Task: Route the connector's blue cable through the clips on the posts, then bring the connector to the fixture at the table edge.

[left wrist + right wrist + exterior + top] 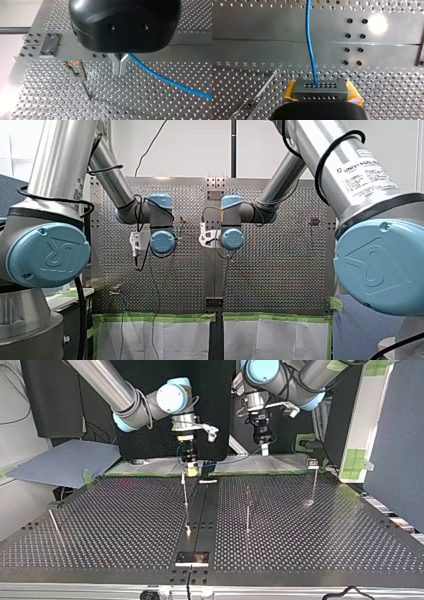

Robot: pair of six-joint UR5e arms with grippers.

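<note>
2 grippers hang above the far edge of the perforated table (100,525), in the upper middle of the top view. My right gripper (321,91) is clamped on the connector (320,96), a dark grey block with rows of holes, with its yellow pads (290,90) pressed on both ends. The blue cable (310,45) leaves the block's upper face and runs straight ahead, away from that gripper. My left gripper (120,68) has its metal fingers together. The cable passes right beside their base and trails off over the table; I cannot tell whether it is pinched. A clip post (76,73) stands near those fingers, apart from the cable. In the top view 2 upright posts (247,510) stand mid-table, and a metal plate (192,558) sits at the lower centre edge.
</note>
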